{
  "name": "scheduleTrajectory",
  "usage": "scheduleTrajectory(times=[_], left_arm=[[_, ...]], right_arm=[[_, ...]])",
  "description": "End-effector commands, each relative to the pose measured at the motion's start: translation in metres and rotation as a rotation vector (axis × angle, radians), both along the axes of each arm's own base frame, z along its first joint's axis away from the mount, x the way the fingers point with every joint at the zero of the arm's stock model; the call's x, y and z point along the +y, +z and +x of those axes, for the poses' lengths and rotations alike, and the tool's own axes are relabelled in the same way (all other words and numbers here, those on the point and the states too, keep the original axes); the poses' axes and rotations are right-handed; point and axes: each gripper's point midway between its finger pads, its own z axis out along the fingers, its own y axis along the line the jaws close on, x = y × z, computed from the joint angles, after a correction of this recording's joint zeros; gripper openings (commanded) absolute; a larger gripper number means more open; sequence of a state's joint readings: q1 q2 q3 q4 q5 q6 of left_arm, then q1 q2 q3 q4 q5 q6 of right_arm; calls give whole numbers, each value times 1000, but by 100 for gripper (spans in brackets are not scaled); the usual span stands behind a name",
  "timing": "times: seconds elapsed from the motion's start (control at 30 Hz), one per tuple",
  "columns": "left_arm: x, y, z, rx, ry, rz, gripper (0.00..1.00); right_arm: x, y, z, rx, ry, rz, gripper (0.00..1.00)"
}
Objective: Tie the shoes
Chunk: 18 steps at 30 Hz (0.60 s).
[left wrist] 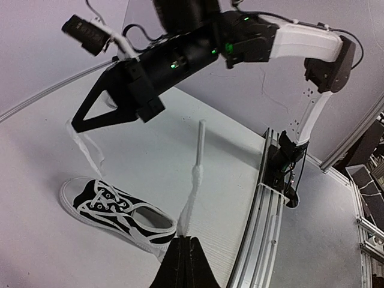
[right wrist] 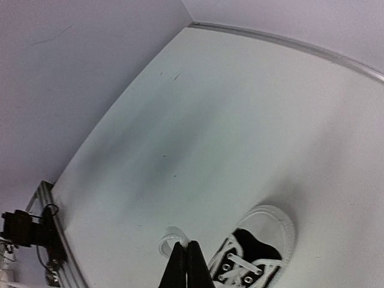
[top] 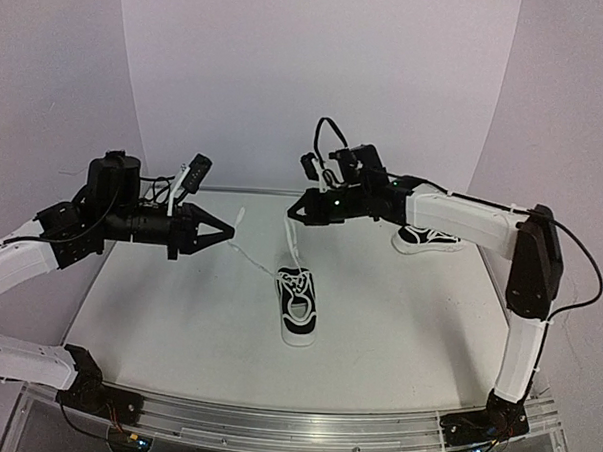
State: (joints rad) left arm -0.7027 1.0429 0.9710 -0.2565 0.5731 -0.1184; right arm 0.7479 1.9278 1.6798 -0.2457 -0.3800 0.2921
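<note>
Now, on the tabletop [top: 157, 330], the centre shoe [top: 298, 306] sits squarely between your arms; the other shoe [top: 428, 238] lies far right. Your left hand [top: 229, 233] pinches the left lace [top: 255, 259], your right hand [top: 292, 214] the right lace [top: 295, 246], both held up and apart, probably for crossing.

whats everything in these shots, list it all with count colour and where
shoes: 2, black with white soles; middle shoe at table centre, other shoe at far right
laces: 2 ends, white, drawn up and apart from the middle shoe
table: 1, white, under everything
rail: 1, silver, along the near edge
walls: pale, behind and at both sides
left gripper: 1, black, left of the middle shoe, shut on one lace end
right gripper: 1, black, above the middle shoe, shut on the other end
</note>
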Motion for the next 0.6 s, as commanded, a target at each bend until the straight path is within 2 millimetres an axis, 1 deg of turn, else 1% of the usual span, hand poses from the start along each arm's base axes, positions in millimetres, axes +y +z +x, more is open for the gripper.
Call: scheduleTrajectory(times=[0.0,0.07,0.1,0.2,0.23,0.27,0.33,0.37,0.4,0.43,0.5,0.57], left_arm=[[8,1,-21,16,-35,-24,0],[9,-1,-25,21,-37,-18,0],[9,-3,-25,26,-41,-14,0],[7,-8,-27,35,-56,-6,0],[6,-9,-26,39,-59,-2,0],[5,-10,-26,42,-65,-1,0],[3,-11,-25,41,-70,0,0],[2,-12,-24,39,-71,2,0],[1,-12,-24,38,-72,3,0],[1,-13,-23,38,-73,5,0],[-1,-15,-21,37,-75,7,0],[-4,-17,-18,42,-77,9,0]], right_arm=[[53,26,-11,127,130,291,0],[67,26,-15,145,161,336,0],[75,20,-19,155,170,333,0],[89,-1,-23,168,184,307,0],[92,-9,-24,176,192,298,3],[96,-18,-27,192,209,285,8],[100,-41,-35,233,251,247,23],[99,-51,-40,255,267,225,32],[97,-56,-43,253,278,199,37],[93,-61,-46,255,279,170,41],[82,-62,-47,225,271,112,49],[72,-58,-46,199,259,70,53]])
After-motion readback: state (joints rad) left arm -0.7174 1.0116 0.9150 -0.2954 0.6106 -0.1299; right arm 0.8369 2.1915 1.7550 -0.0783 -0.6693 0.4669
